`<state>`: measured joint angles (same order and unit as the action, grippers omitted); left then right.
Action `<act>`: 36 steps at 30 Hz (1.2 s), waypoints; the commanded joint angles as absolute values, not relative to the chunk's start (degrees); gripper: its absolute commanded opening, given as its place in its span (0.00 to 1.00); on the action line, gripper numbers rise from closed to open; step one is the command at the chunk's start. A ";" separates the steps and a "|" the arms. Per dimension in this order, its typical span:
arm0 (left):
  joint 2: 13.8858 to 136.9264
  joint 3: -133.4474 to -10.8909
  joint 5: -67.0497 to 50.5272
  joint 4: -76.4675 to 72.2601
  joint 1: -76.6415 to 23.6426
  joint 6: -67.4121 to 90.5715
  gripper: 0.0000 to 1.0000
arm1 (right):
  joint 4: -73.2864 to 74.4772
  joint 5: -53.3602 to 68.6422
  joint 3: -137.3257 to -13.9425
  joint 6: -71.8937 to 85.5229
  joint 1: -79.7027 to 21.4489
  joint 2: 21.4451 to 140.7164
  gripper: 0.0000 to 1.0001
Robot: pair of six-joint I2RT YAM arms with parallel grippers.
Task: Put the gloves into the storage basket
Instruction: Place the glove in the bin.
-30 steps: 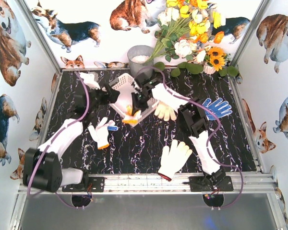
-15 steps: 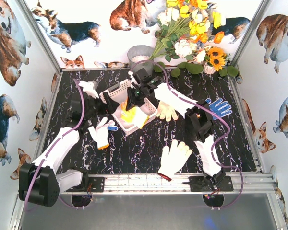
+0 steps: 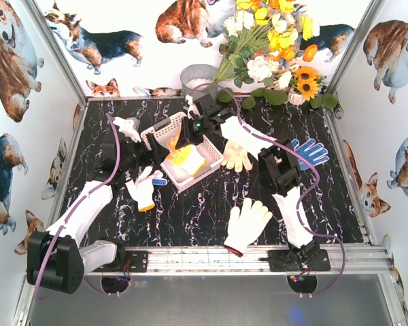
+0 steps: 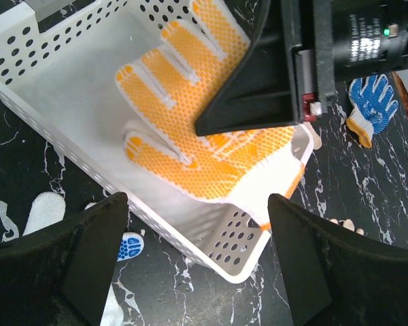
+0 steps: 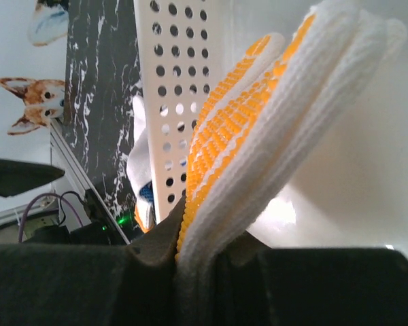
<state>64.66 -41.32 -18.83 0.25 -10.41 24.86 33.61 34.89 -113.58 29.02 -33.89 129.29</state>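
The white storage basket stands tilted at the table's middle. An orange-palmed glove lies in it, cuff draped over the near rim. My right gripper reaches in from the far side, shut on that glove at its edge. My left gripper hangs open just off the basket's left side; in its wrist view the fingers straddle the basket's corner without touching it. Other gloves lie on the table: a white one with a blue-dotted fingertip, a plain white one, a cream one, a blue-dotted one.
A grey metal bucket stands at the back edge with a bunch of flowers to its right. Metal frame rails border the black marble table.
The right gripper has carried the orange-palmed glove from the basket's near corner further in, so it now lies in the basket. The basket has shifted nearer. The left gripper has drawn back toward me.
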 commanded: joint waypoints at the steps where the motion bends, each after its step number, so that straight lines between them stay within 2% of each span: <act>1: 64.68 -42.23 -19.42 -0.28 -9.69 24.96 0.78 | 22.53 37.15 -114.83 32.74 -32.87 132.53 0.05; 7: 64.38 -42.57 -18.86 0.55 -9.67 24.08 0.78 | 20.98 36.58 -115.66 33.44 -31.91 137.47 0.05; 16: 64.60 -42.68 -18.83 0.70 -9.67 23.82 0.78 | 31.25 21.13 -116.98 26.30 -32.06 137.70 0.04; 29: 62.65 -41.81 -14.92 0.84 -9.58 25.56 0.80 | 37.25 8.18 -117.31 34.27 -35.50 137.88 0.04; 36: 61.81 -41.58 -14.59 1.81 -9.34 25.42 0.80 | 36.41 7.82 -118.28 41.03 -36.20 139.05 0.04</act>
<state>62.96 -41.34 -15.35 1.61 -10.28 25.28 33.54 12.05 -116.16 37.28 -35.16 138.80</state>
